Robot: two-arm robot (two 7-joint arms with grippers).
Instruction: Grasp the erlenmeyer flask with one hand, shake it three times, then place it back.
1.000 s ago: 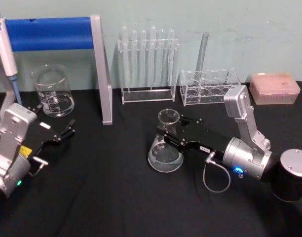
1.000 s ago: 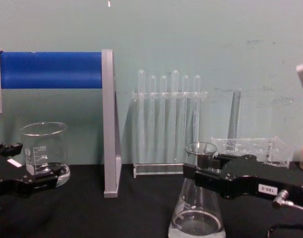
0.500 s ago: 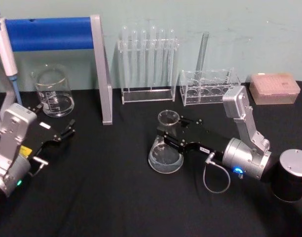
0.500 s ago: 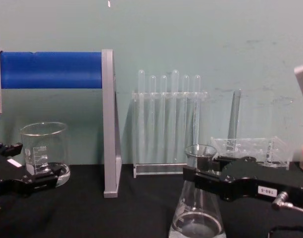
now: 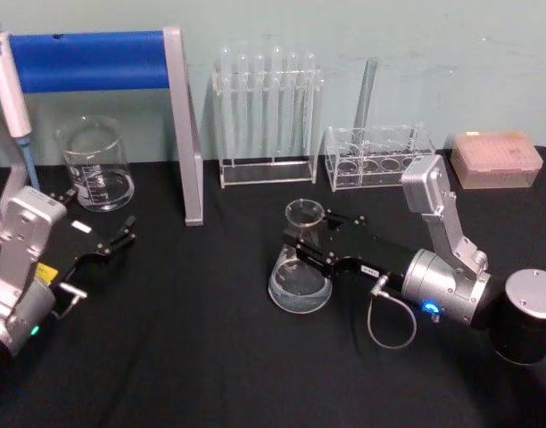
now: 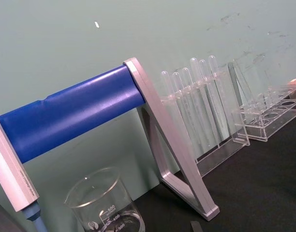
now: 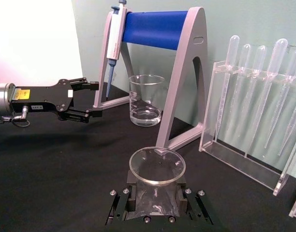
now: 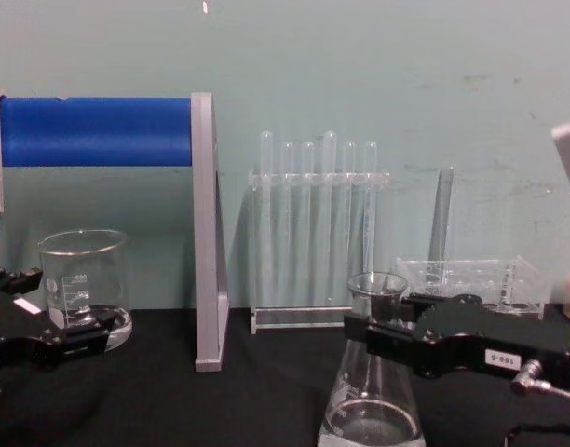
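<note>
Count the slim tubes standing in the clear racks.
7. Six tubes stand side by side in the tall rack behind the erlenmeyer flask; one taller tube stands alone in the low rack farther right.

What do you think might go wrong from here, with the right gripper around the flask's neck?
The right gripper holds the erlenmeyer flask only by its smooth glass neck; shaking might let it slip or crack. The test-tube rack stands behind; a wide swing could hit it. The left gripper sits parked, open.
</note>
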